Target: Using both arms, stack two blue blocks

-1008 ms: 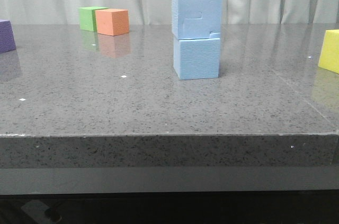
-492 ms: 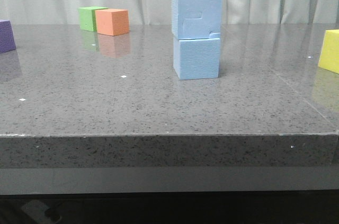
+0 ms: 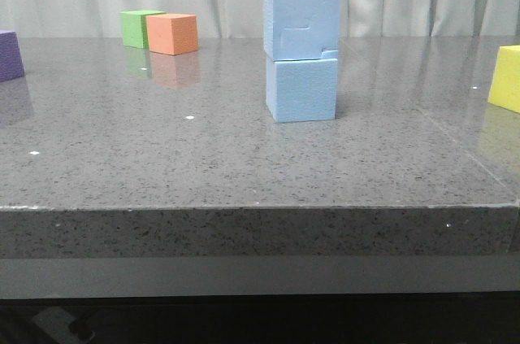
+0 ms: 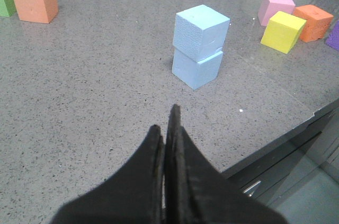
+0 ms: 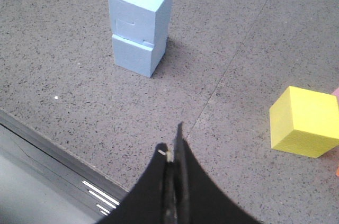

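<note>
Here, front view: notched blue block (image 3: pixel 301 23) sits atop smooth blue block (image 3: pixel 301 90), mid-bench (image 3: pixel 162 157). Left wrist view: left pincer (image 4: pixel 165 128) closed, empty. Right wrist view: right pincer (image 5: pixel 174 152) closed, stack at 11 o'clock. Risk: the slight overhang could topple if nudged.

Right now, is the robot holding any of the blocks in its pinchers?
No, nothing is held. The left gripper and right gripper are both shut and empty, away from the two blue blocks, which stand stacked.
</note>
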